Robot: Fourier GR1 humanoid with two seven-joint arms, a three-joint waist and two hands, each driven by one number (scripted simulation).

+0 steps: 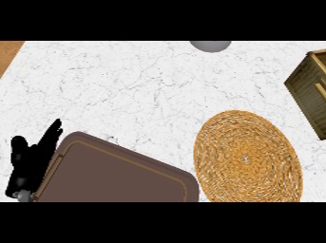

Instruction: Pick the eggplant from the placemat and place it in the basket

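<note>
From the head view you have only the left hand to work with: it shows at the lower left, fingers straight and pointing up, holding nothing, resting beside the left edge of a brown tray. To the right of that hand, past the tray, lies the round woven placemat, and further right and up from it, at the frame's edge, stands the slatted wooden basket, tilted to the view and only partly in frame. The eggplant is nowhere to be seen — the placemat's top is bare, and you cannot look into the basket from here, so you cannot tell whether it already sits inside. Your right hand does not show at all, so its state is unknown. A grey rounded object peeks in at the far edge of the marble counter, well away from the hand. The risk, as I judge it, is acting blind: if you reach without finding the eggplant first, you may sweep across the tray or nudge the placemat, and the basket sits so near the counter's right side that a push could shift it. No brand, label or writing can be read anywhere.
</note>
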